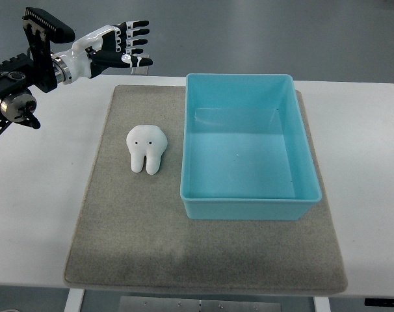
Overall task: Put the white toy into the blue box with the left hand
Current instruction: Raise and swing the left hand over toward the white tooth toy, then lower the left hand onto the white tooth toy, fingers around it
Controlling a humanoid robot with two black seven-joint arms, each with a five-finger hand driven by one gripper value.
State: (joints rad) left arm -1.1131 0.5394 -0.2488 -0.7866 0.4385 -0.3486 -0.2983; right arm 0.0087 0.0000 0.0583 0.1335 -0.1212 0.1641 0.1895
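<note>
Nothing of the task is judged done yet. The white tabletop (pixel 366 130) carries a grey mat (pixel 119 240), with bare mat left along its near edge. On its right half the blue box (pixel 249 209) stands empty, its left wall just beside the white toy (pixel 146 148), which lies untouched on the mat. The left hand (pixel 122 47) is held beyond the mat's far-left corner, fingers (pixel 137 32) spread, nothing gripped; open room is left for the descent.

One white toy (pixel 146 149), one blue box (pixel 249 146), one grey mat (pixel 119 227), one counter (pixel 34 214), and one hand (pixel 122 45).
</note>
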